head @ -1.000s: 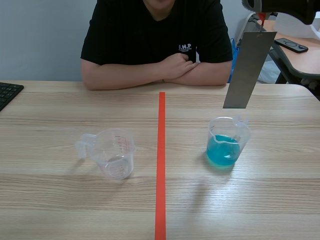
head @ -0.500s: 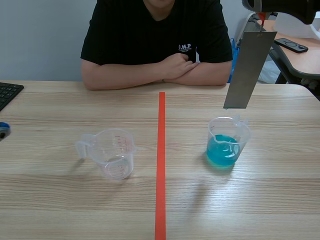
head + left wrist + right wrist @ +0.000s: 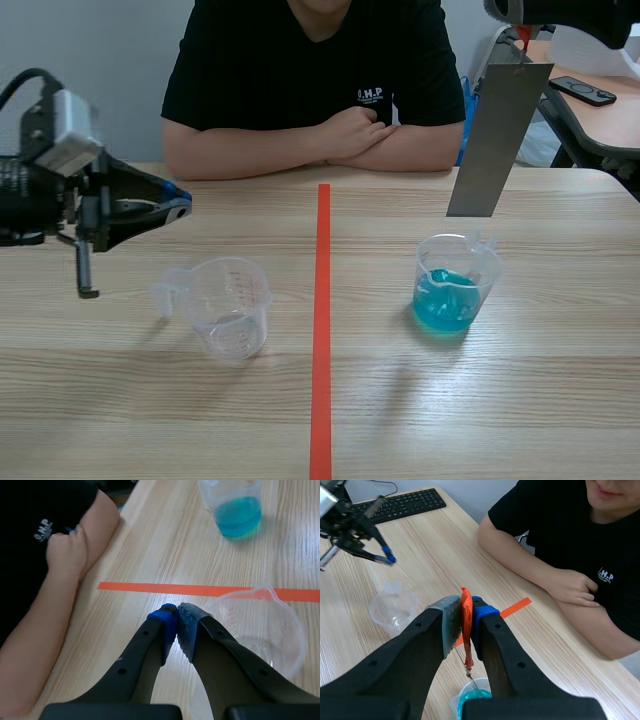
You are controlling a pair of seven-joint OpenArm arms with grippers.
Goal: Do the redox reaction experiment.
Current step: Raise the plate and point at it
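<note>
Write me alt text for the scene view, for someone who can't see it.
A grey metal strip hangs by an orange tab from the raised right gripper, above a cup of blue liquid. The left gripper, shut, hovers near an empty clear measuring cup; a person sits across the table, arms folded.

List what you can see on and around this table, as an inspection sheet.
Surface: wooden table, orange tape line down its middle.
Job's things: empty clear cup; cup of blue liquid; metal strip hanging above it.
Clutter: keyboard at the table's edge.
Hands: left hand shut on nothing, near the empty cup; right hand shut on orange tab carrying the strip.
Cables: black cable on left arm.
Surroundings: person seated opposite, arms folded; phone on second desk.
</note>
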